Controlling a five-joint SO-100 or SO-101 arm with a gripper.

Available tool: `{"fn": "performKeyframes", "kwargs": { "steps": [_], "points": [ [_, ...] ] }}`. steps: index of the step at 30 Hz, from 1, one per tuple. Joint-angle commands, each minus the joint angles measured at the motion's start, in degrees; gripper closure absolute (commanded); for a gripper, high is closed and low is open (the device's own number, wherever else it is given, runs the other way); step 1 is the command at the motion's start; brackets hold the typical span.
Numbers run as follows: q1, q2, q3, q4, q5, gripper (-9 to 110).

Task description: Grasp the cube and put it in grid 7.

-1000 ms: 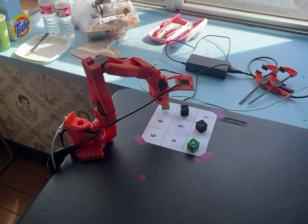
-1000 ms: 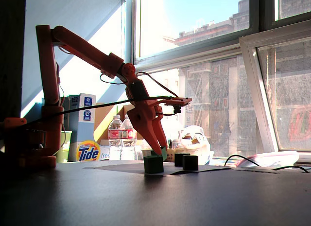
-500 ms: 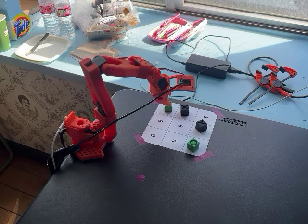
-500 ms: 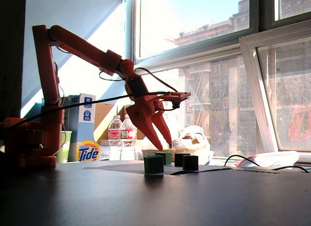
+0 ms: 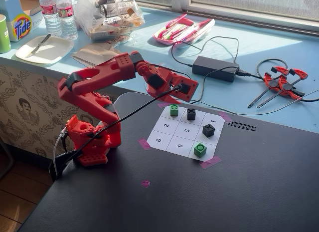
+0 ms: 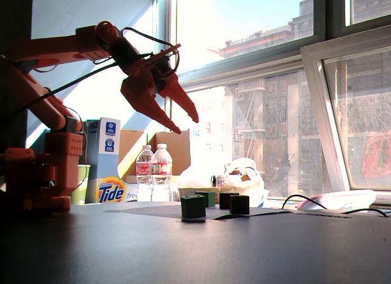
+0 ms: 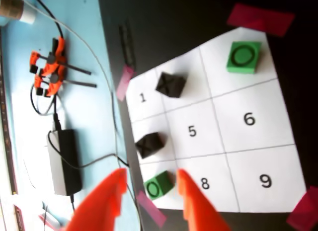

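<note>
A small green cube [image 7: 159, 185] with a dark ring on top sits in the paper grid's [image 7: 251, 141] corner cell beside cell 8, the corner nearest the pale blue counter edge [image 5: 259, 100] and the robot. No "7" is legible there. In the wrist view the orange gripper [image 7: 150, 179] hangs above it, jaws spread wider than the cube and holding nothing. A second green cube [image 5: 200, 149] occupies the far corner cell toward the dark table's [image 5: 224, 202] middle. Two black X-marked cubes [image 5: 191, 114] [image 5: 208, 130] lie in the two cells beside corner cell 1. Pink tape [image 5: 210, 162] pins the paper's corners. The red arm's base [image 5: 92, 142] stands at the dark table's left edge in a fixed view.
</note>
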Motion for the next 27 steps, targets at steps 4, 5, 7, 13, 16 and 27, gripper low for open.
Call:
{"fn": "performKeyframes", "kwargs": {
  "steps": [4,5,7,13,16,27],
  "points": [
    [15.6,15.0,7.8,3.2,2.5,101],
    [18.0,17.3,9.4,3.7,3.7,101],
    [22.2,21.8,12.7,3.9,6.1,101],
    [27.7,31.1,25.5,1.1,14.4,101],
    [28.8,33.9,30.4,0.0,20.5,101],
    [32.3,40.0,44.2,-3.4,25.8,101]
  ]
}}
